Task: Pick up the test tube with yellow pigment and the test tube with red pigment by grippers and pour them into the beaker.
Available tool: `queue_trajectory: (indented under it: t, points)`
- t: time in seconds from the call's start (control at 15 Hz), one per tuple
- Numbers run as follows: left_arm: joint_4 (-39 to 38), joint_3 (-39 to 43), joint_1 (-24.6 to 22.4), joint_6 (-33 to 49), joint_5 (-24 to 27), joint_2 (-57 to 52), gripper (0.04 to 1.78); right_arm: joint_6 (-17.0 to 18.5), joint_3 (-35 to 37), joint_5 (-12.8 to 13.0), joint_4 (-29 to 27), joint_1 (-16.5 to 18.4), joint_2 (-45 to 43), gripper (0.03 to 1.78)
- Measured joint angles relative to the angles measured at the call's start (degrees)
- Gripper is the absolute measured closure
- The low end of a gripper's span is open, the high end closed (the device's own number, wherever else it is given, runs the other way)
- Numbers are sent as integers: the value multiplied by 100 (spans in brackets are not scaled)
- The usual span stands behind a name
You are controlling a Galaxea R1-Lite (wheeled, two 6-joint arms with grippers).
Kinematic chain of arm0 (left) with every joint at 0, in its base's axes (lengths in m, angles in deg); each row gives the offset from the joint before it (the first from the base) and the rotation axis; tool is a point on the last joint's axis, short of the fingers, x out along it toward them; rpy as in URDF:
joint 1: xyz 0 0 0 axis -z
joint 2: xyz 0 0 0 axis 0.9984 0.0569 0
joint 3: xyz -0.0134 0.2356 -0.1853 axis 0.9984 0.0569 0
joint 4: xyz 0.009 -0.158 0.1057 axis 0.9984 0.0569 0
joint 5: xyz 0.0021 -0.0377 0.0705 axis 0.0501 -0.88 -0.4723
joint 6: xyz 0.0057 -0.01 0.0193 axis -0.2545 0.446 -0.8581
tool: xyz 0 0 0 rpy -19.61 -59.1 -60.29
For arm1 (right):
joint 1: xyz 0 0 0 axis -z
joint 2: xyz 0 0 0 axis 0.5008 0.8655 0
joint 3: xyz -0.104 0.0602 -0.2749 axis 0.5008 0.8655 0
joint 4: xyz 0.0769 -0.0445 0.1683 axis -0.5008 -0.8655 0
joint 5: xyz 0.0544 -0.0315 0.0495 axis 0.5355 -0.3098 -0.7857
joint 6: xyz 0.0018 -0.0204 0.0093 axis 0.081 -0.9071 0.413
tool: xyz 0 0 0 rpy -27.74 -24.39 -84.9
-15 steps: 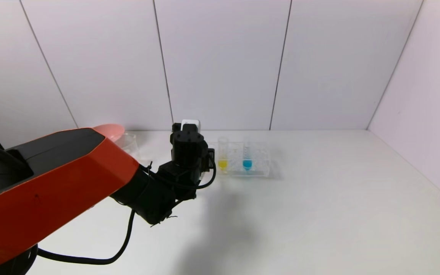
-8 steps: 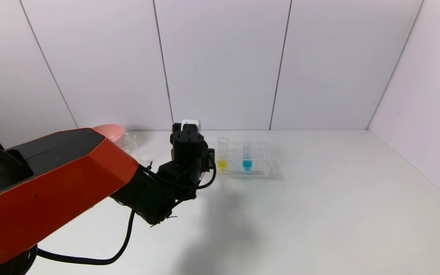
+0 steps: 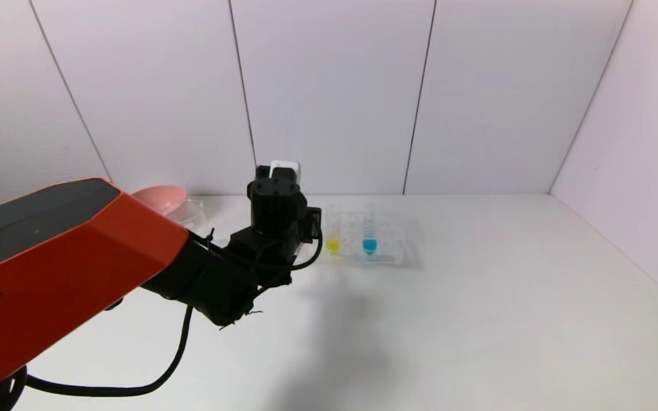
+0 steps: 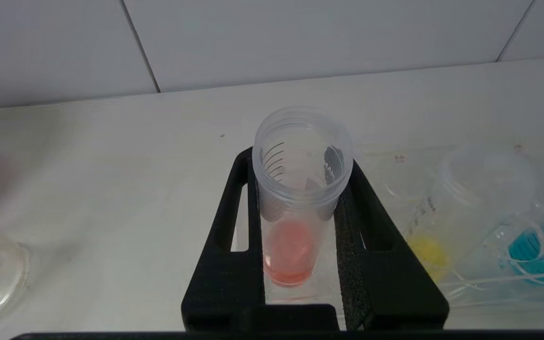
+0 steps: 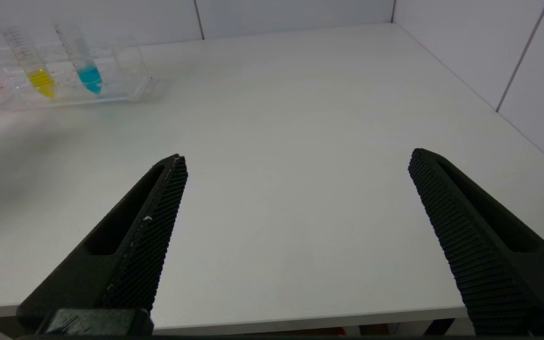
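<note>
My left gripper [image 4: 299,160] is shut on the test tube with red pigment [image 4: 288,250], one black finger on each side just below its rim. The tube is upright, lifted partway out of the left end of the clear rack [image 3: 389,251]. In the head view the gripper's black wrist [image 3: 276,214] hides this tube. The test tube with yellow pigment [image 3: 333,238] stands in the rack just right of it and also shows in the left wrist view [image 4: 430,250]. The beaker [image 3: 193,216] stands to the left of the gripper. My right gripper [image 5: 295,158] is open and empty over the table's front edge.
A tube with blue liquid [image 3: 369,242] stands in the rack right of the yellow one. A pink bowl [image 3: 160,198] sits behind the beaker by the back wall. White walls close the table at the back and right.
My left arm and gripper have shifted slightly up. The rack, the yellow tube and the blue tube have not moved.
</note>
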Motion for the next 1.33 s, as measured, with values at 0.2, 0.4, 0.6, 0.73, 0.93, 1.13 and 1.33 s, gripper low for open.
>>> queue_trajectory:
  t: [0.2, 0.4, 0.6, 0.73, 0.93, 1.13, 1.33]
  points:
    - [538, -336, 2, -68, 5, -386, 138, -2, 0, -2, 0, 0, 0, 10]
    - [975, -585, 11, -60, 99, -692, 138, 0, 0, 0, 0, 0, 0, 10]
    - [968, -568, -2, -27, 104, -824, 138, -2, 0, 0, 0, 0, 0, 10]
    - [997, -491, -24, -44, 179, -953, 138, -2, 0, 0, 0, 0, 0, 10]
    - [1284, -127, -278, -62, 689, -1488, 138, -2, 0, 0, 0, 0, 0, 10]
    - [1971, 413, -945, -85, 1623, -2426, 138, 0, 0, 0, 0, 0, 0, 10]
    - [2900, 881, -2155, -96, 3032, -3415, 138, 0, 0, 0, -2, 0, 0, 10]
